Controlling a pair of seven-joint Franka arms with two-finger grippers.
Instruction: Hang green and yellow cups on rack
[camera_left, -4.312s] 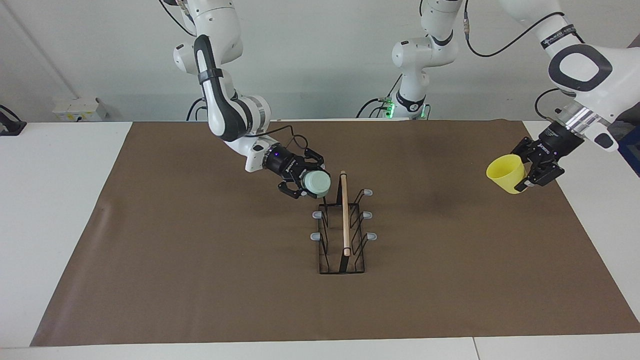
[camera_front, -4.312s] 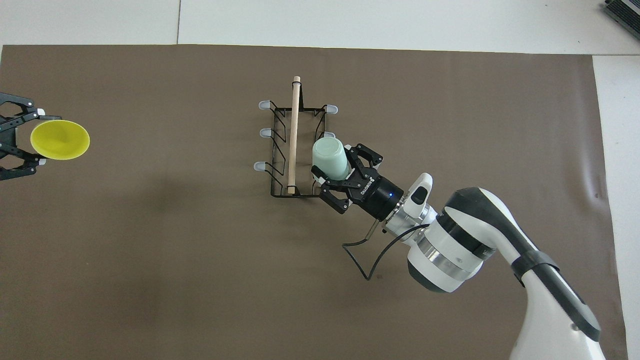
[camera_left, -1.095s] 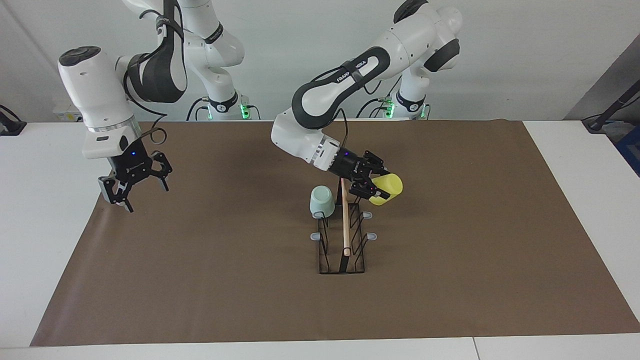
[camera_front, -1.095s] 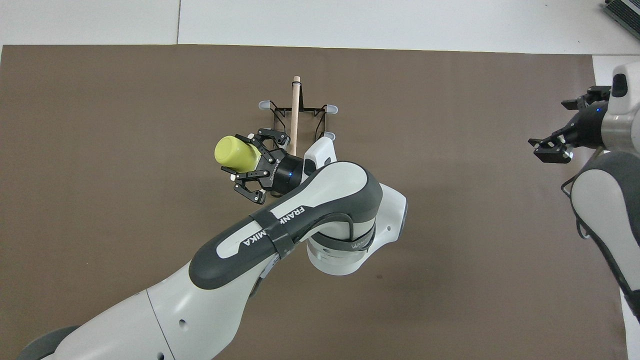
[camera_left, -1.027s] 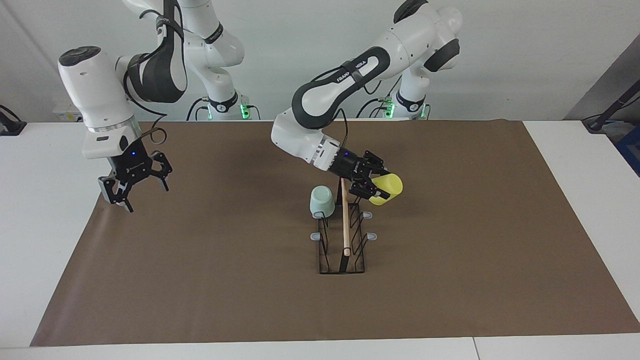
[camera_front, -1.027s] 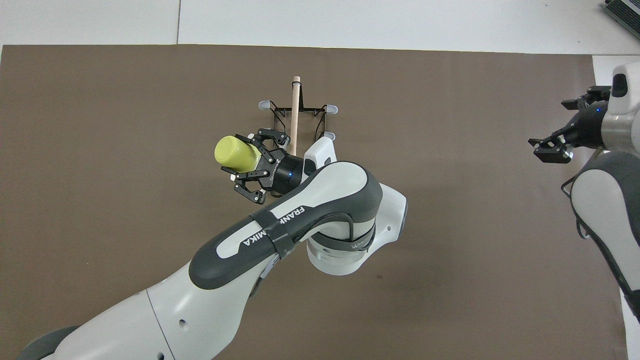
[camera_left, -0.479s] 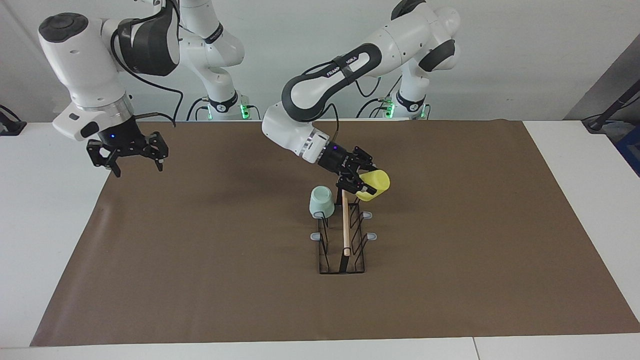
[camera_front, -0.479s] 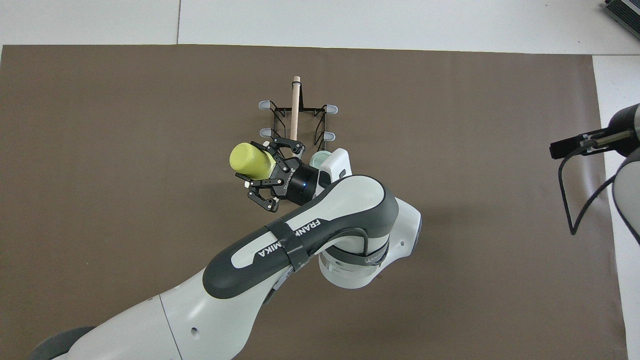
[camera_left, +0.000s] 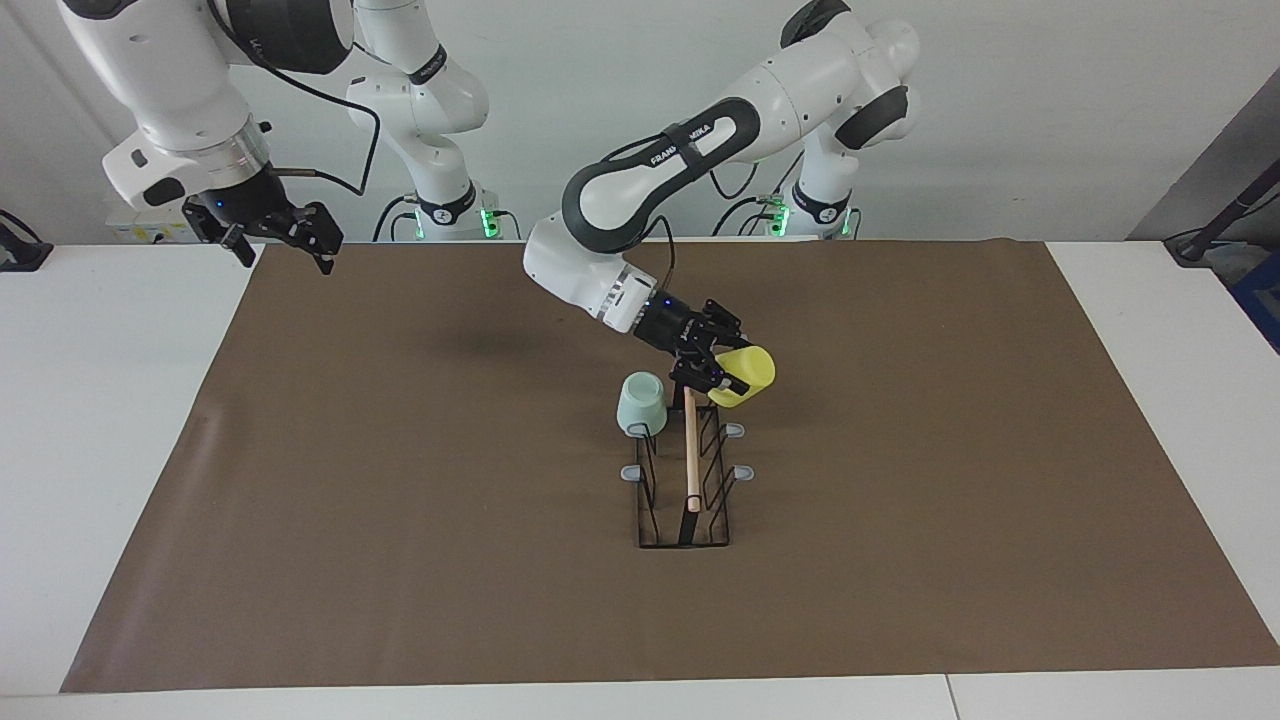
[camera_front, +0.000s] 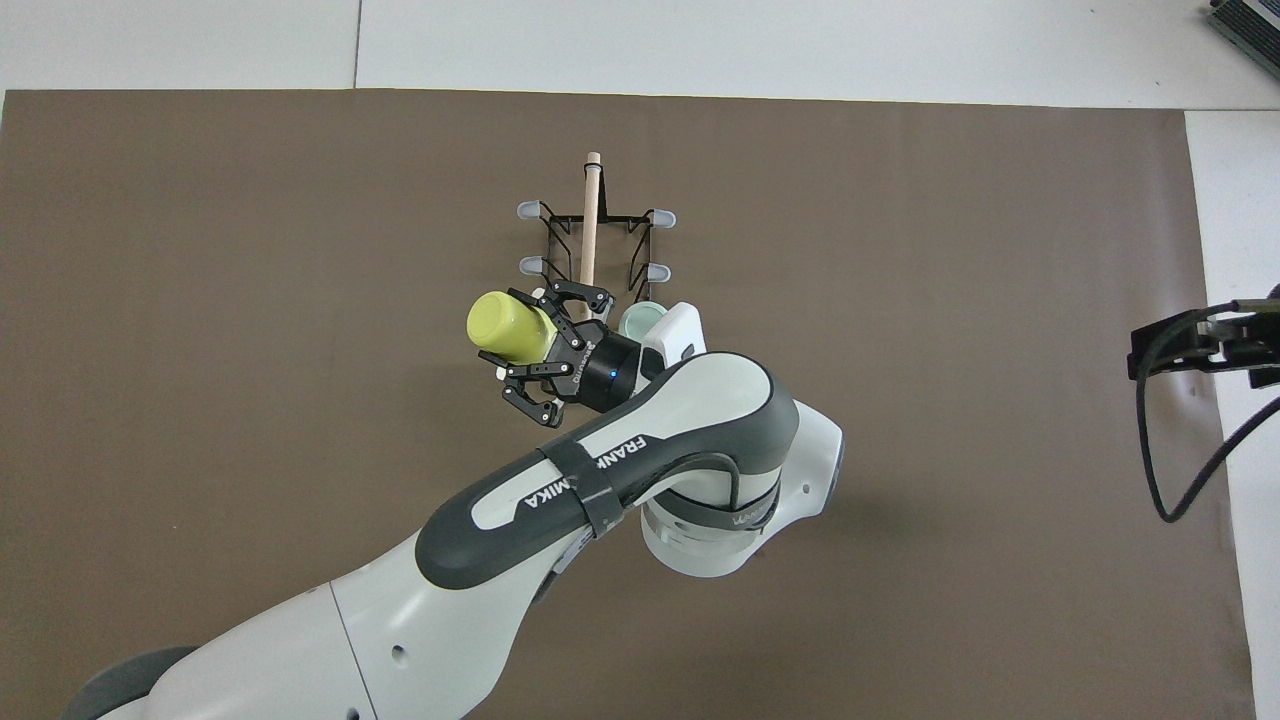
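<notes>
The black wire rack (camera_left: 684, 500) with its wooden rod (camera_front: 590, 215) stands mid-mat. The mint green cup (camera_left: 640, 403) hangs upside down on the prong nearest the robots, toward the right arm's end; the overhead view shows only its edge (camera_front: 634, 320). My left gripper (camera_left: 728, 372) is shut on the yellow cup (camera_left: 750, 370), tilted mouth-down over the prong nearest the robots toward the left arm's end, which it hides. The cup (camera_front: 500, 325) and gripper (camera_front: 522, 340) also show in the overhead view. My right gripper (camera_left: 270, 228) is open and empty, raised near the mat's side edge.
A brown mat (camera_left: 400, 520) covers most of the white table (camera_left: 100, 450). Two free grey-tipped prongs (camera_left: 738, 430) stick out on each side of the rack. The left arm's elbow (camera_front: 720, 470) hangs over the mat between the rack and the robots.
The left gripper has brought the yellow cup closer to the rack's near prong. The right gripper, empty, has risen and drawn back toward its base.
</notes>
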